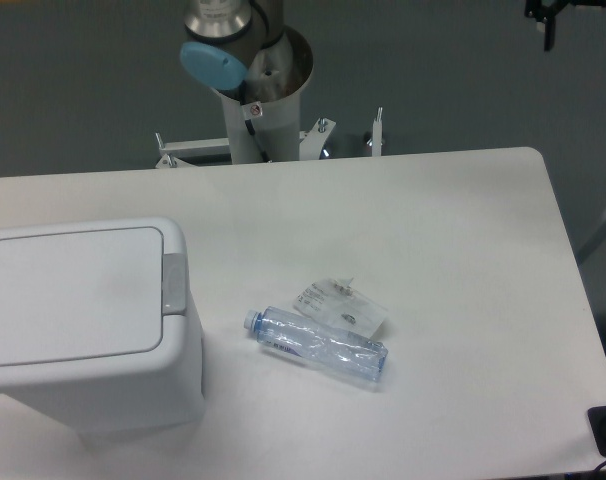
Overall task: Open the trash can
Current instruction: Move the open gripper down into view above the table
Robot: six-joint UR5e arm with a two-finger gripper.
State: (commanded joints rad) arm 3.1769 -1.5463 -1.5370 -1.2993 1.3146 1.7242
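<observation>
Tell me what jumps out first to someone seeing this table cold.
The big white trash can at the table's left front corner, lid shut, grey button on its right rim. Next, a crushed clear bottle lying on its side mid-table, a crumpled wrapper just behind it. The arm's base stands behind the far edge; its hand is partly in view at the top right.

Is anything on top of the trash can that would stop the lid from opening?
No, nothing visible is in the way. The trash can has a bare, shut lid. The grey button is uncovered too. The plastic bottle and wrapper lie beside it, apart. The gripper is only partly in view, at the top right.
</observation>
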